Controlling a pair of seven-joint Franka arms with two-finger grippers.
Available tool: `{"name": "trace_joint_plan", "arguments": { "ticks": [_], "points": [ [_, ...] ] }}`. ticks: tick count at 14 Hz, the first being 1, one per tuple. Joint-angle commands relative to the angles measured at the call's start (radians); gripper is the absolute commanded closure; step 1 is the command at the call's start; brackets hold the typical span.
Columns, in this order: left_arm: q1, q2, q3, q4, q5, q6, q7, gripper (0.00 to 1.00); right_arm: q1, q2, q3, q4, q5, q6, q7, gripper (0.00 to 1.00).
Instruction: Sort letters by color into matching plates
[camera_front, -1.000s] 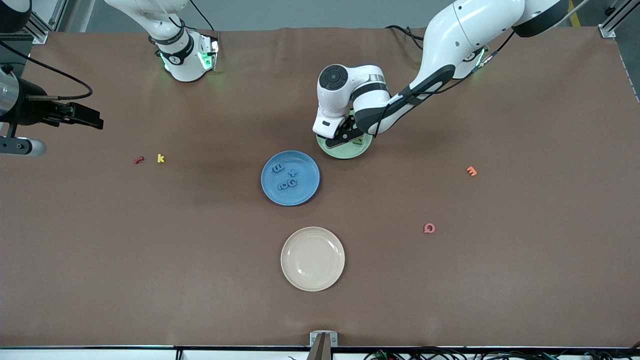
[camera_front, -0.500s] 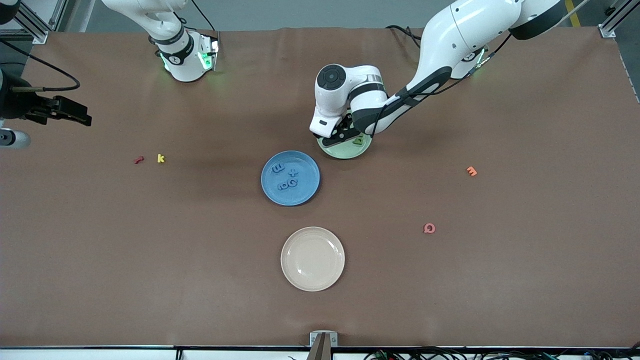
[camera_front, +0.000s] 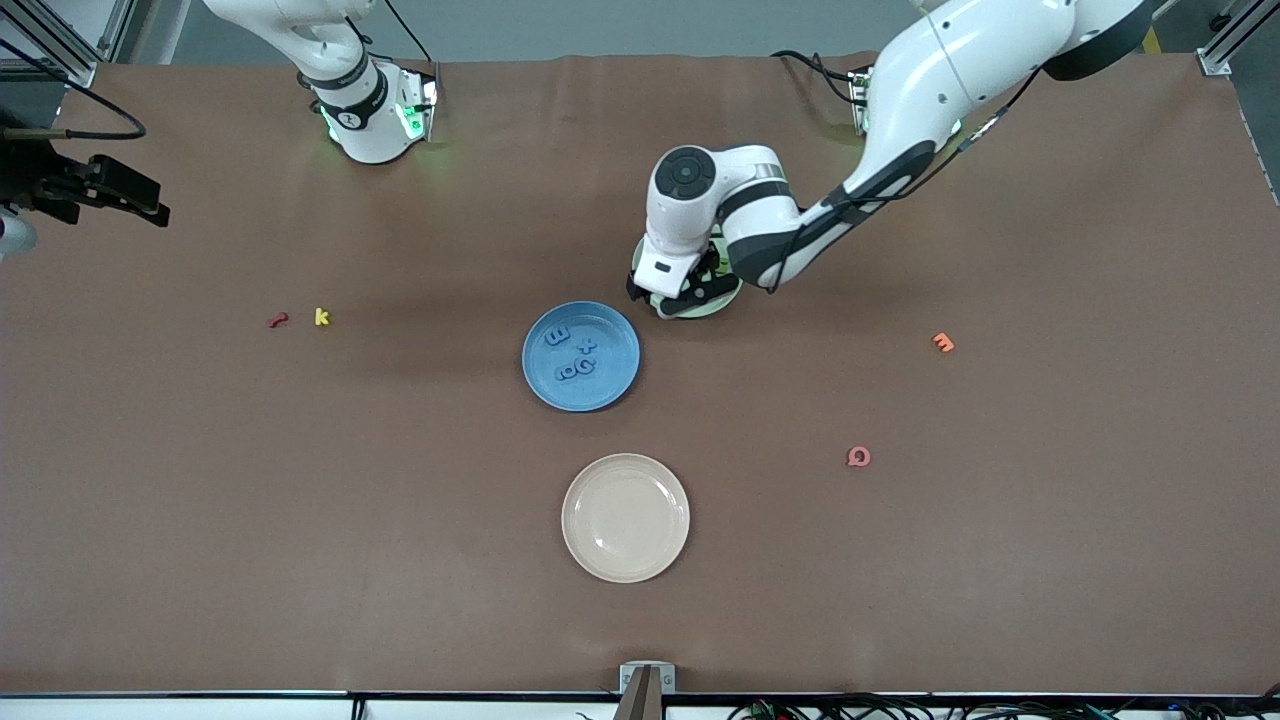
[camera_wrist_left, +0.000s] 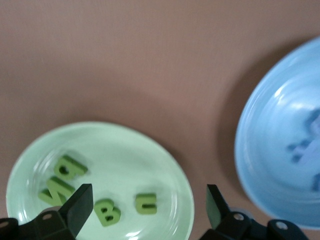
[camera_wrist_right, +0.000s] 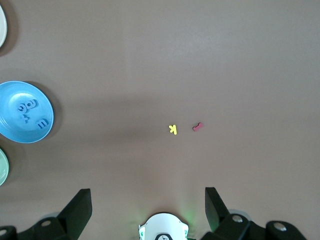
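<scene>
1. Three round glossy plates sit on the matte brown table (camera_front: 1000, 560): a blue plate (camera_front: 612, 385), a green plate (camera_wrist_left: 150, 150), a cream plate (camera_front: 625, 518).
2. Four chunky foam green letters (camera_wrist_left: 145, 203) lie in the green plate; the blue letters (camera_front: 572, 355) lie in the blue plate, their count unclear.
3. Four stray letters lie on the cloth: red (camera_front: 278, 320), yellow (camera_front: 321, 316), orange (camera_front: 942, 342), pink (camera_front: 858, 457).
4. The left gripper (camera_wrist_left: 147, 207) hovers over the green plate, fingers wide, holding nothing.
5. The right gripper (camera_wrist_right: 147, 207) waits over the right arm's end of the table, fingers wide, empty.
</scene>
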Motion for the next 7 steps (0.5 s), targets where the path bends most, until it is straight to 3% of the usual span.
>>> {"name": "trace_joint_plan", "arguments": {
  "ticks": [1,5,7],
  "points": [
    [0.04,-0.03,-0.016,0.023,-0.015,-0.015,0.027,0.01,0.01,-0.075,-0.025,-0.063,0.017,0.026,-0.028,0.0],
    [0.115,-0.031,-0.033,0.054,-0.015,-0.016,0.049,0.01,0.007,-0.13,-0.028,-0.094,0.017,0.031,-0.053,0.0],
    [0.151,-0.086,-0.028,0.042,-0.025,-0.019,0.104,0.01,0.003,-0.132,-0.029,-0.099,0.017,0.031,-0.067,0.0]
  ]
}}
